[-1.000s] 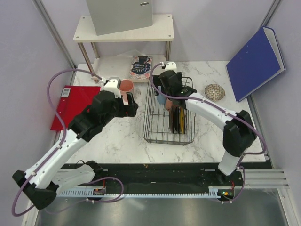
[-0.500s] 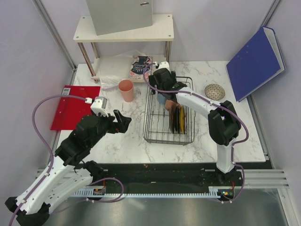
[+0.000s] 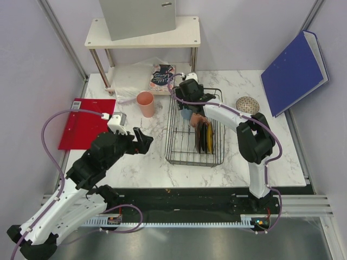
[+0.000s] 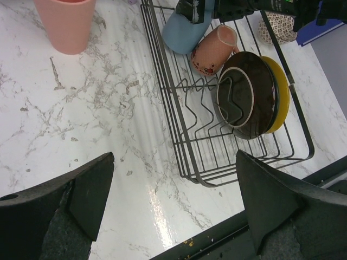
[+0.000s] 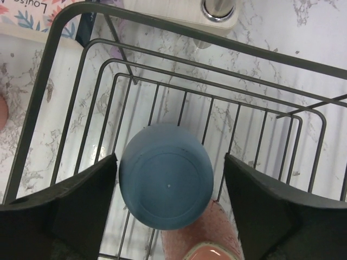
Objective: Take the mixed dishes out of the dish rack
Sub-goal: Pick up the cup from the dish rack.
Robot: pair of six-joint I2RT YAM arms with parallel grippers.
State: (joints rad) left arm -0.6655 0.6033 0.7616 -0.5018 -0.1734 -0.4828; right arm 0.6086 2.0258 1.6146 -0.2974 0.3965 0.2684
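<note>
The right fingers point(image 5: 81, 203) stand wide on either side of the upturned blue cup point(image 5: 165, 181) in the dish rack point(image 3: 194, 154). Whether they touch it cannot be told. Beside the cup, the small pink mug point(image 5: 201, 241) is cut off by the frame edge, and from above the right arm covers most of the cup. The left fingers point(image 4: 89, 189) are spread wide and hold nothing, over tabletop point(image 4: 108, 114) near the rack's left side. The dark plates point(image 4: 246, 95) stand on edge in the rack, the rear ones mostly hidden behind the front one. The tall pink cup point(image 3: 145, 104) and speckled bowl point(image 3: 247, 105) sit on the white marbled tabletop outside the rack. Pale lilac walls enclose it, and a white shelf point(image 3: 143, 35) stands at the back.
</note>
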